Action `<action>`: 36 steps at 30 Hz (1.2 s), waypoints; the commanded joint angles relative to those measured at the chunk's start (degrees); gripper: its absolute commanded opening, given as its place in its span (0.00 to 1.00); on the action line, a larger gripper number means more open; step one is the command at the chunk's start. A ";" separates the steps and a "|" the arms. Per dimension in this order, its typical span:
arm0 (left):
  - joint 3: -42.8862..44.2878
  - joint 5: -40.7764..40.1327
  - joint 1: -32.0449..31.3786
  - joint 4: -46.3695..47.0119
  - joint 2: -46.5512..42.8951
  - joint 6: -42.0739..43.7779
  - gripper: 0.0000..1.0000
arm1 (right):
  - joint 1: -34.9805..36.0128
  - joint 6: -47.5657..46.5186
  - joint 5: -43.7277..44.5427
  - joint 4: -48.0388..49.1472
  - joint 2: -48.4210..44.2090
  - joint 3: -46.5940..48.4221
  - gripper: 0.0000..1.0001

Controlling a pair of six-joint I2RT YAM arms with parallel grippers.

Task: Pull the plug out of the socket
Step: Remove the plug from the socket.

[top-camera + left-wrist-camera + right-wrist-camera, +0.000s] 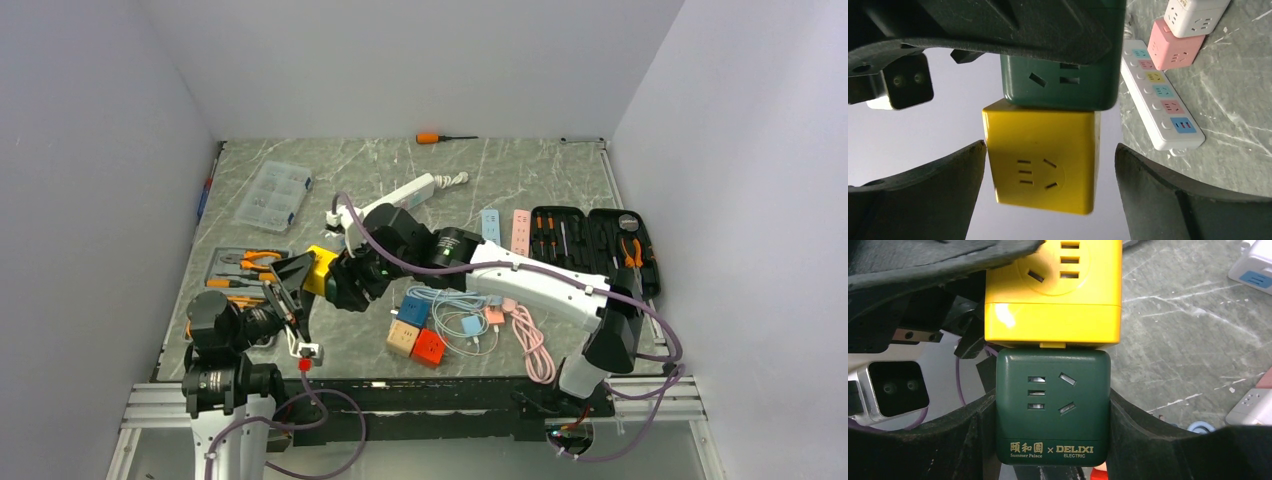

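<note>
While the right gripper (pixel 1053 407) is closed partway on the green cube (pixel 1053 405), its two fingers (pixel 1130 420) pressed flat to the cube's sides, the left gripper (pixel 1050 149) stands fully open around the yellow cube (pixel 1040 160). A gap shows on each side between that cube and the left fingers (pixel 928 195), so the left gripper holds nothing. The two cubes sit face to face, joined at a seam where a small yellow tab (pixel 1053 345) shows. Which one carries the plug cannot be told. In the top view the pair lies at about 9 o'clock from the table's (pixel 560 190) middle, between the two wrists. The right arm's dark wrist hides most of the green cube there and fills the top of the left wrist view. Around the pair, a white strip (pixel 400 197) lies at 1 o'clock, a clear parts box (pixel 270 196) at 11, and a pliers tray (pixel 245 262) at 9. At 4 o'clock are loose blue (pixel 414 309), tan (pixel 402 337) and red (pixel 429 346) cubes among coiled cables (pixel 465 318). An open tool case (pixel 590 245) sits at 3 o'clock, with two small strips (pixel 505 228) between it and the arm. An orange screwdriver (pixel 440 138) rests at the far edge, at 12.
</note>
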 commanded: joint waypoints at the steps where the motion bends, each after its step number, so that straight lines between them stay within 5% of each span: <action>1: 4.50 3.93 0.02 0.06 3.08 -1.25 0.99 | 2.24 -1.75 2.74 1.64 -1.72 4.61 0.00; 4: 6.31 4.81 0.00 -0.55 4.44 -2.09 0.99 | 2.57 -1.72 2.43 1.87 -1.37 4.50 0.00; 11: 9.78 5.17 -0.02 -13.26 6.96 9.91 0.82 | 3.17 -2.23 2.01 1.66 -0.15 5.73 0.00; 16: 9.66 5.65 0.02 -18.49 7.39 16.35 0.83 | 3.53 -2.52 1.72 1.12 0.87 7.05 0.00; 23: 8.72 5.42 0.02 -16.16 6.61 14.95 0.87 | 3.59 -2.24 1.17 1.72 1.48 6.87 0.00; 30: 8.21 4.22 0.02 -14.67 7.42 14.60 0.58 | 3.82 -1.89 0.85 2.07 1.44 6.02 0.00; 36: 8.74 1.61 0.02 -14.79 9.95 15.40 0.11 | 4.48 -2.02 1.08 1.40 1.48 5.00 0.00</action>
